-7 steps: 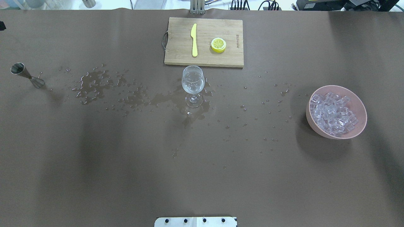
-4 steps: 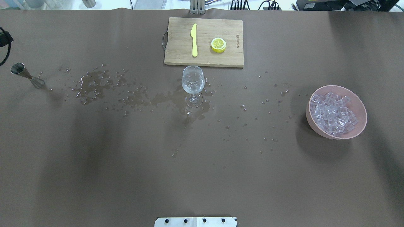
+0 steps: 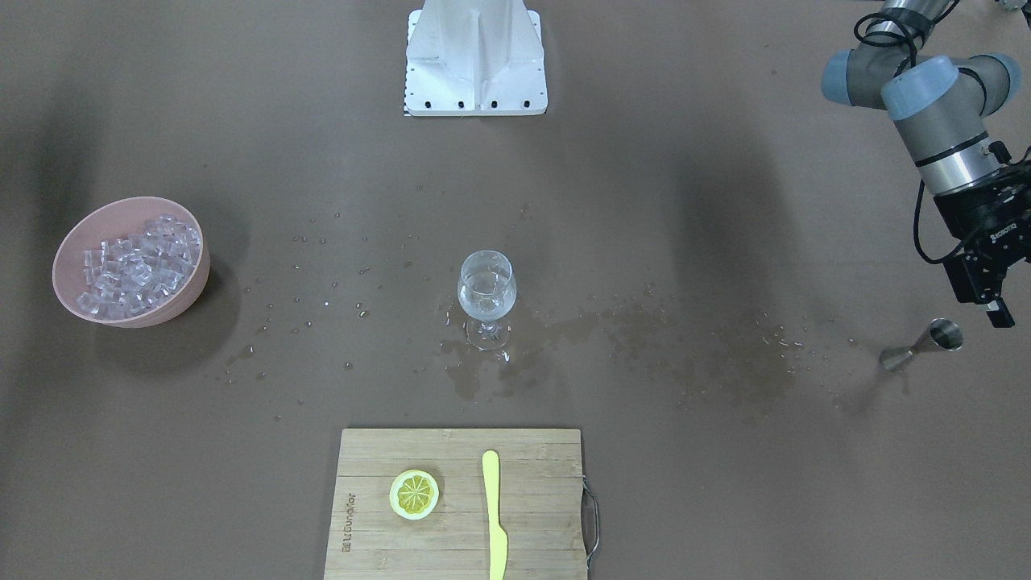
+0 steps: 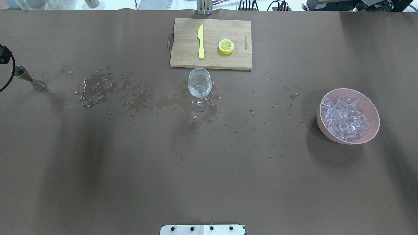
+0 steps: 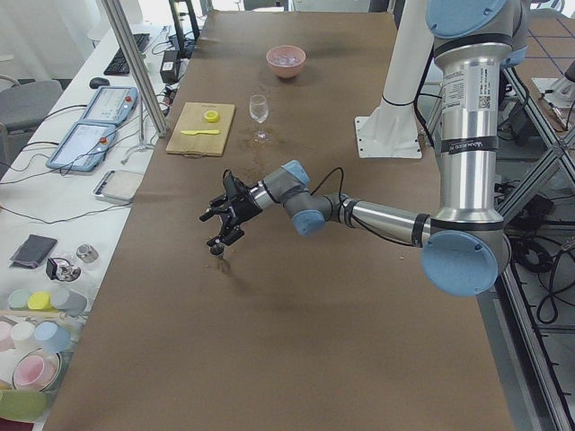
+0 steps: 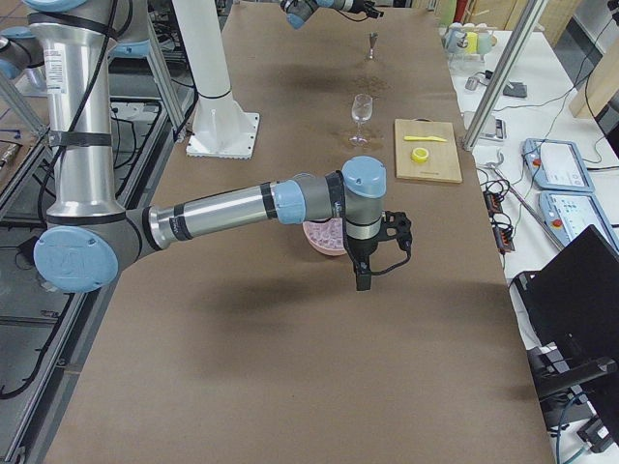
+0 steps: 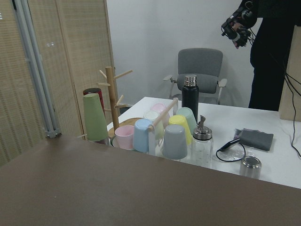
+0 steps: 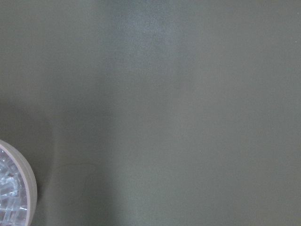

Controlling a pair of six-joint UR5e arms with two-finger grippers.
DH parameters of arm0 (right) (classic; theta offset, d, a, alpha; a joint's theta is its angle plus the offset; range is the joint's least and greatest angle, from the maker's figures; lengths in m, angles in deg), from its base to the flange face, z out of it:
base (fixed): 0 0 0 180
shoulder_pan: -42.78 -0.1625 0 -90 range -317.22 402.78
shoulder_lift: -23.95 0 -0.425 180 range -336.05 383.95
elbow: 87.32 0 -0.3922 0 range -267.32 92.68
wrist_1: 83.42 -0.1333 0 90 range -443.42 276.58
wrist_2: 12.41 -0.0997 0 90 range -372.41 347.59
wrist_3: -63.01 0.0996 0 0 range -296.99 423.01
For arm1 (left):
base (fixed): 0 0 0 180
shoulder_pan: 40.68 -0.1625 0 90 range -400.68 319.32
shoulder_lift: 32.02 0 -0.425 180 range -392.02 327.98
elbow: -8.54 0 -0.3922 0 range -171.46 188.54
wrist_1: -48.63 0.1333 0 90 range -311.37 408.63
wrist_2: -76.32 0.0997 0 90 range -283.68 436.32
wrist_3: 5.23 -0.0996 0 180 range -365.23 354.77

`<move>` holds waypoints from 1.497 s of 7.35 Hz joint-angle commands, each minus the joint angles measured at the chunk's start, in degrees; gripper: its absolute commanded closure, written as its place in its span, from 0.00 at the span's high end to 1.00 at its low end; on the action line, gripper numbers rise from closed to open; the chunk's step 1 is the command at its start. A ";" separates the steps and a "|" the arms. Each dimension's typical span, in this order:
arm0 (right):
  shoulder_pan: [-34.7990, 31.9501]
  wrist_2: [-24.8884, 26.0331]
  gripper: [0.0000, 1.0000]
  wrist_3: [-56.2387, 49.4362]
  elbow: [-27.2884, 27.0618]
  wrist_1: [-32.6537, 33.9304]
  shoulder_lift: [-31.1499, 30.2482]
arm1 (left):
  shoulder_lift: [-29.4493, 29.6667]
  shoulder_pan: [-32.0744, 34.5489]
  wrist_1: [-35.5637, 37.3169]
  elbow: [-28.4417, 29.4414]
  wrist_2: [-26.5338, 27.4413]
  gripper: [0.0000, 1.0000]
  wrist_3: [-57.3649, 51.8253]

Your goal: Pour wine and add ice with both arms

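Observation:
A stemmed wine glass stands at the table's middle with a little clear wine in its bowl. The ice is heaped in a pink bowl on the robot's right. A steel jigger stands alone at the far left. My left gripper hovers just above and beside it, fingers spread open and empty, as the exterior left view also shows. My right gripper hangs beside the bowl. It appears only in the exterior right view, so I cannot tell whether it is open or shut.
A wooden cutting board at the far edge carries a yellow knife and a lemon slice. Spilled puddles and droplets stretch from the jigger past the glass. The white pedestal stands at the robot's side.
The left arm's black wrist and its cable have slid further into the overhead view's left edge, towards the jigger. Glass, bowl and board have not moved.

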 commanded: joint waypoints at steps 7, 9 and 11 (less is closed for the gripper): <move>0.00 0.00 1.00 0.03 0.06 0.00 0.14 | 8.82 -5.03 0.05 13.40 10.51 0.99 6.04; 0.00 0.00 1.00 0.03 0.15 0.00 0.13 | 9.45 -5.72 -0.04 14.91 10.86 0.99 6.92; 0.00 0.09 1.00 0.03 0.15 0.00 0.13 | 9.54 -6.78 -0.13 16.05 12.36 0.99 7.01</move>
